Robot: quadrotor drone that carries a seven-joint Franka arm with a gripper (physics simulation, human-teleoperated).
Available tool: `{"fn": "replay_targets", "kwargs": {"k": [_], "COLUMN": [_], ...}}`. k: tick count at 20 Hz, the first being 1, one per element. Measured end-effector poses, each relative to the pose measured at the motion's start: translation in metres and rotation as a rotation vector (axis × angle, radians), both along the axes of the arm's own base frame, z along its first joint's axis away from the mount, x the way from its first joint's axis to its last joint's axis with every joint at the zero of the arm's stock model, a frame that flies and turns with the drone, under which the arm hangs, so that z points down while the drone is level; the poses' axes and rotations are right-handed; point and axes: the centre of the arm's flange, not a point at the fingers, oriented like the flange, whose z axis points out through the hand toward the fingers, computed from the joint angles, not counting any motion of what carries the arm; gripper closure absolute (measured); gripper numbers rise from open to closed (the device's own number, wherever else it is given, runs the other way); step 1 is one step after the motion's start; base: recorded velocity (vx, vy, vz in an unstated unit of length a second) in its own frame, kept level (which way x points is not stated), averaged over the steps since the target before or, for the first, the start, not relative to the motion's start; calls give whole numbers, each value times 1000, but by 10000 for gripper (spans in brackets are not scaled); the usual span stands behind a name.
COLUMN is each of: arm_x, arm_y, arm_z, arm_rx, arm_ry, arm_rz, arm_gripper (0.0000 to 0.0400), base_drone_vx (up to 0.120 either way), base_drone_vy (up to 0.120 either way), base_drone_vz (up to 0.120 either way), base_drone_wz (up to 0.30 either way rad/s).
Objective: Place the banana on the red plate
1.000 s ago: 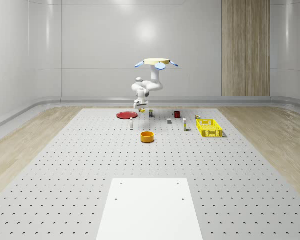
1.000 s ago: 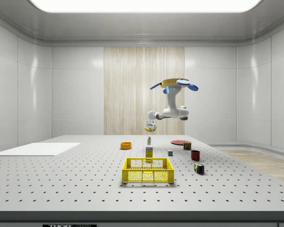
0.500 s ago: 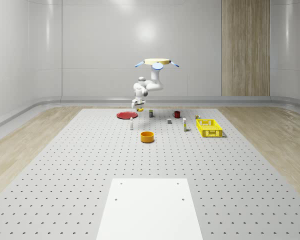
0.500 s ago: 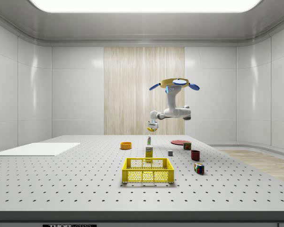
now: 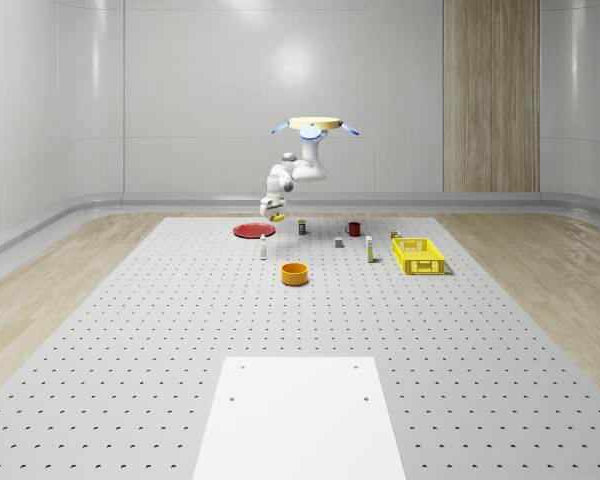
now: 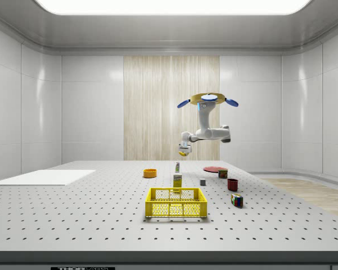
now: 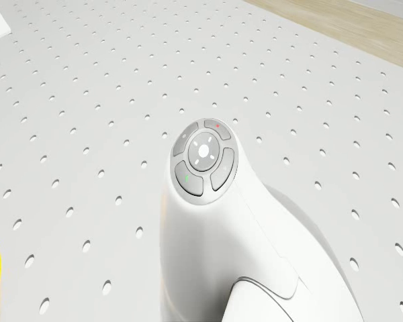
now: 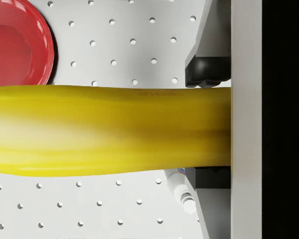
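Hovering drone — banana in pincer

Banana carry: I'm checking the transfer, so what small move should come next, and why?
Probably carry on sideways toward the red plate before lowering. The gripper holds the banana in the air, the drone hovers above the table, and the plate lies off to one side of the banana.

The whole-scene view looks from afar and above down the length of the worktop. The side view looks low across it from one flank. Both share the hovering drone and the yellow crate. The drone view faces down the arm; the wrist view peers close along the tool.
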Motion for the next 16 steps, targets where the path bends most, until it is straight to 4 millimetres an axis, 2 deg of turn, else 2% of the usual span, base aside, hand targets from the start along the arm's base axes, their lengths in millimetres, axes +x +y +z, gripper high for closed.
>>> {"fn": "replay_targets", "kwargs": {"k": [16], "arm_x": [0], "arm_y": [0], "arm_z": [0], "arm_rx": [0], "arm_ry": [-3], "arm_rz": [-480], "arm_gripper": [199], "base_drone_vx": [0], "base_drone_vy": [0], "base_drone_vz": [0], "base_drone_wz": [-300]}}
